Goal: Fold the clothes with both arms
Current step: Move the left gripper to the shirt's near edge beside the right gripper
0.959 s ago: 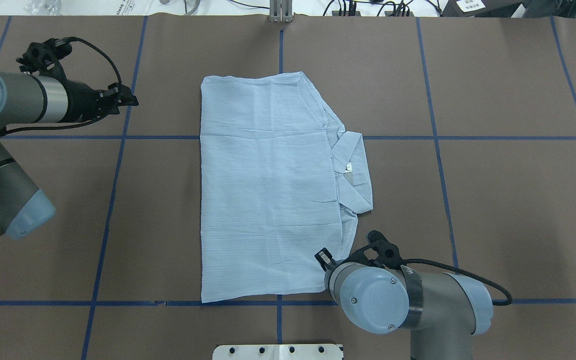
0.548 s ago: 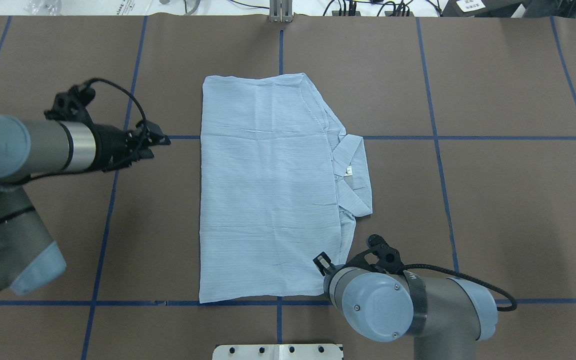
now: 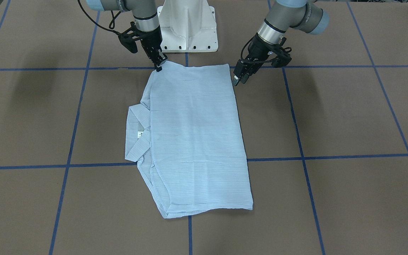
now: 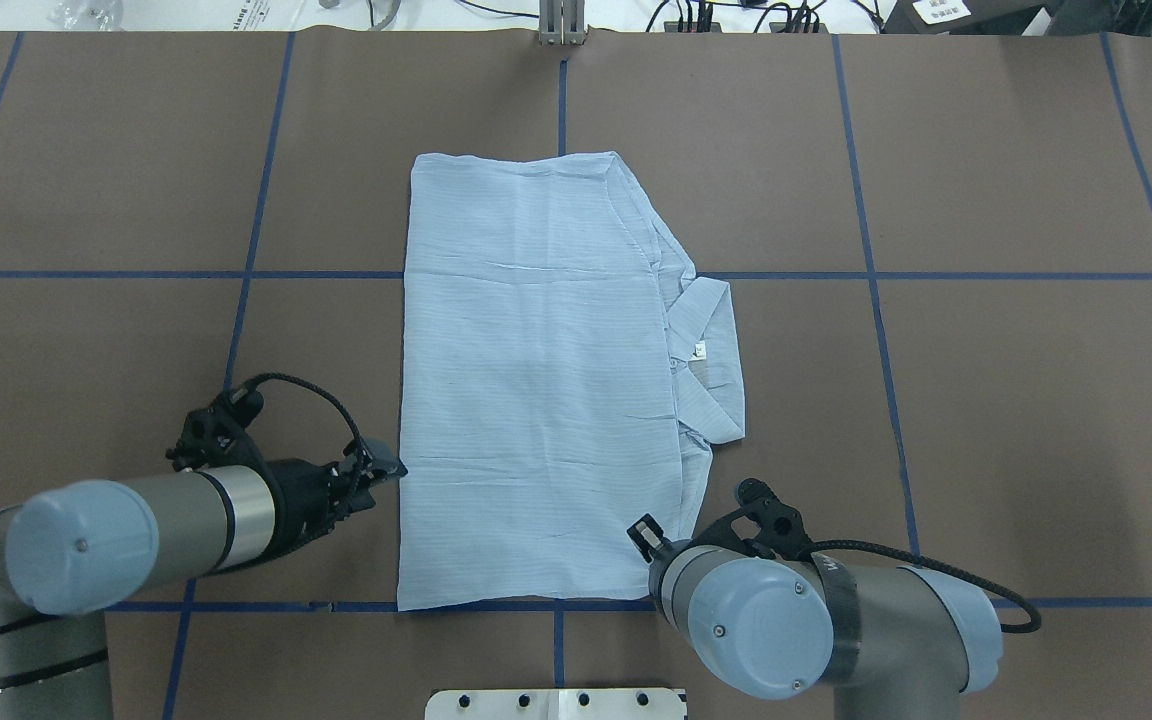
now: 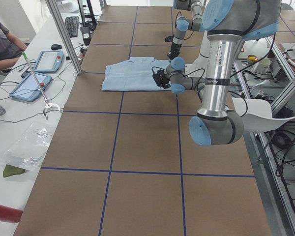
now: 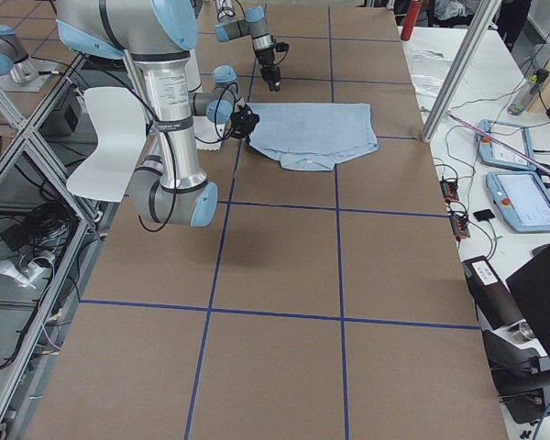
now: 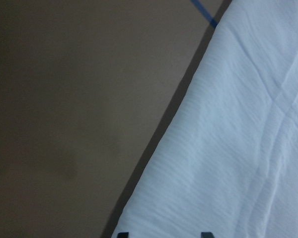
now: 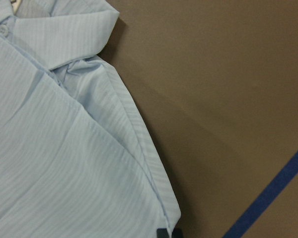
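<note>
The right fingers [image 3: 158, 66] are pressed together on the shirt [image 4: 536, 400], pinching its corner nearest the robot on the collar side. In the right wrist view the two dark tips sit side by side at the very corner of the hem. The right arm [image 4: 836, 620] bends over just behind them, near the white pedestal base [image 3: 188, 28]. Across the near hem from them, the left fingers [image 4: 391, 467] are spread and point at the shirt's opposite long edge, a little beyond its near corner. The left wrist view shows one tip at that edge and the other over the cloth, and neither touches the fabric. The left arm [image 4: 136, 530] reaches in low from the outer side of its fingers. The shirt lies flat on the brown worktop [image 4: 986, 420], folded into a long rectangle that runs away from both sets of fingers. Farther out from the right fingers, the collar [image 4: 716, 340] sticks out past the folded body on their side, its small white neck label [image 4: 698, 349] facing up. Blue tape lines [image 4: 936, 275] grid the worktop: one runs along the near hem, and another passes under the shirt level with the collar's far end. Well apart from both sets of fingers, the far hem stops short of the worktop's far edge, where black cables [image 4: 696, 15] trail.
</note>
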`<state>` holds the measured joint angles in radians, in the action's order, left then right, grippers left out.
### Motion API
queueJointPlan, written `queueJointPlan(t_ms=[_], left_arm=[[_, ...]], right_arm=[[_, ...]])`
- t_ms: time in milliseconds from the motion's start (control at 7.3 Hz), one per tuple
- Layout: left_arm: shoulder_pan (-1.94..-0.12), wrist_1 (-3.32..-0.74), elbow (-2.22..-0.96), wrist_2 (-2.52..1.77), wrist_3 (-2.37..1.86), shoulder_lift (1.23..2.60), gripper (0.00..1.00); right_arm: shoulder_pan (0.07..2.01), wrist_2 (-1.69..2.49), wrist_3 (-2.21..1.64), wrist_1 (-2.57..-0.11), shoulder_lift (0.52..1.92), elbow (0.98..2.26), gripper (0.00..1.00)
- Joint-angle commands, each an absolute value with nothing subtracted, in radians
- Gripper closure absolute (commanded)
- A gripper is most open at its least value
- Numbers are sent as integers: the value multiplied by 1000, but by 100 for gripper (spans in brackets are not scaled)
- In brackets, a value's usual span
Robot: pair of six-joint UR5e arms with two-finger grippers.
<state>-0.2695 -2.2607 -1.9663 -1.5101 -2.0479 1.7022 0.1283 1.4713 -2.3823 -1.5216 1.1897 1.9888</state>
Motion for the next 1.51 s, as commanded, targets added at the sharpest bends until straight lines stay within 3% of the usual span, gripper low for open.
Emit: queueJointPlan(t_ms=[0, 548, 1370], left_arm=[[-167, -2220, -1970, -1445, -2089, 1703, 43], [-97, -2217, -1953, -1440, -2114, 1703, 45], [-94, -2215, -1944, -1416, -2135, 1709, 69]], right_arm=[[127, 1471, -2382, -1522, 1190, 1990, 100], [127, 1471, -2382, -1522, 1189, 1990, 100], [129, 1471, -2382, -1522, 1189, 1990, 100]])
